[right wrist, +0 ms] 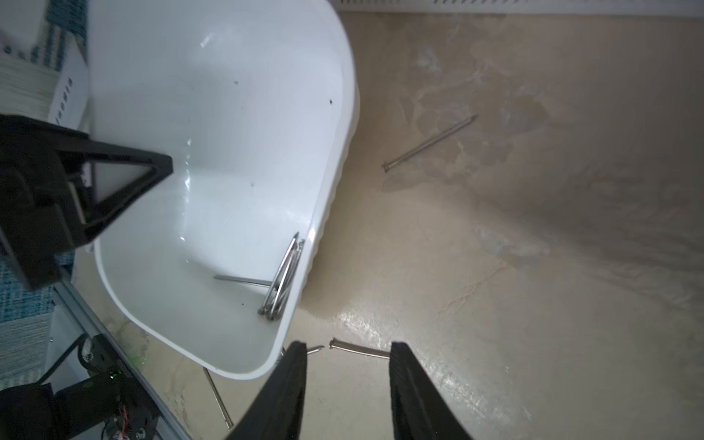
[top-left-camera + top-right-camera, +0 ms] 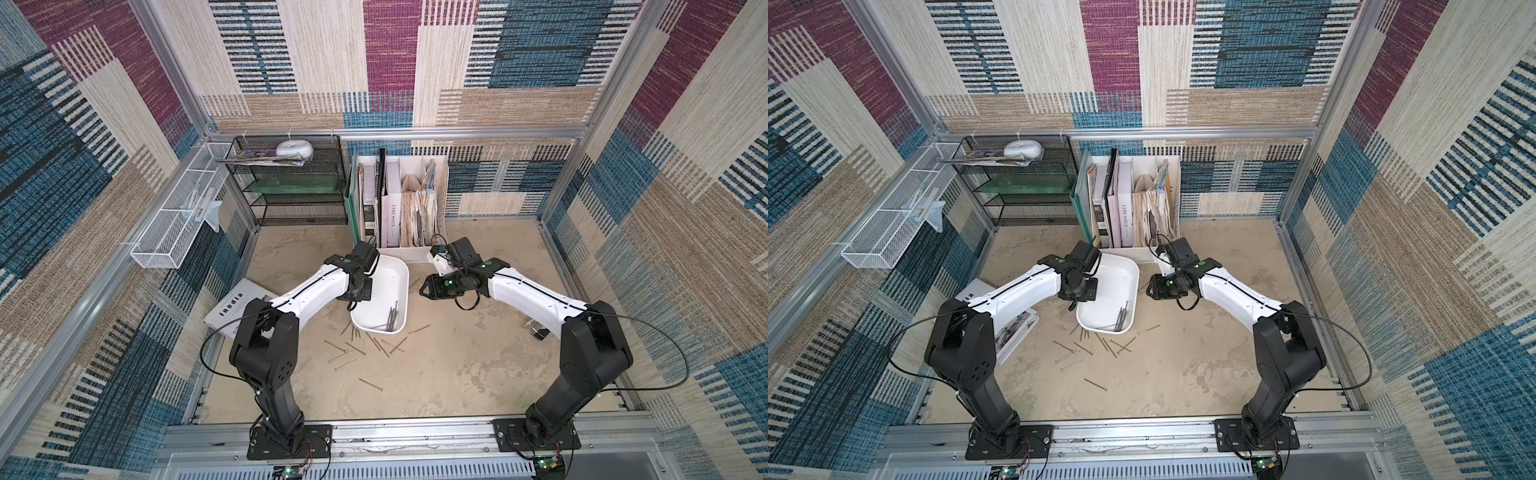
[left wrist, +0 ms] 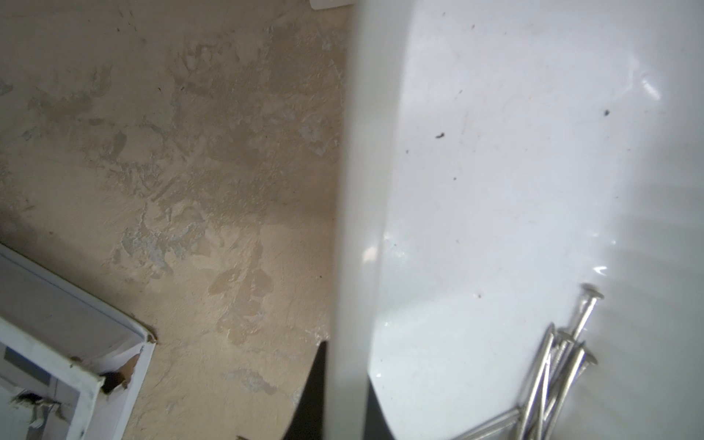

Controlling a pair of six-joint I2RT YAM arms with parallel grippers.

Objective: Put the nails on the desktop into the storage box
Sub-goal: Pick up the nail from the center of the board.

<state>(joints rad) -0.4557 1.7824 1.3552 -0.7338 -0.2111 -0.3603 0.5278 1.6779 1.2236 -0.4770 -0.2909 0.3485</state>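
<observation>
Closest to a lens, low in the right wrist view: right gripper (image 1: 348, 346), black fingers parted, nothing pinched, only desktop and one loose nail showing through the gap. Of the nails (image 2: 392, 318), a small bundle already inside the storage box (image 2: 388, 278), lying together along its near right wall. Roughly a dozen more scattered on the desktop (image 2: 457, 374) just off the box's near end, several crossing. One lone nail (image 2: 370, 384) lying nearer the arm bases, another (image 2: 419, 329) beside the near right corner, one more (image 1: 428, 143) off the right side. Storage box mid-desktop, apparently tipped, far end raised and near end down. Left gripper (image 3: 344, 381) clamped on the box's left rim: white wall sandwiched between two dark fingers in the left wrist view. Right gripper level with the box's right side in both top views, clear of the rim. Judged step: collection partly done, right arm empty and free to fetch. Next move, as a guess: swing over the single nail by the near right corner, turn the jaws square across the shank, lower the fingertips right to the surface, close, lift, release over the box. Calls for fine height control, since a thin round shank on a hard top probably rolls or slips; crossing nails better left until the singles are gone. Farther out: white open-sided box lettered "Inedia" (image 2: 232, 303) under the left arm, white file holder (image 2: 405, 254) just behind the box, black mesh shelf (image 2: 299, 208), white wire basket (image 2: 166, 241) on the left wall.
</observation>
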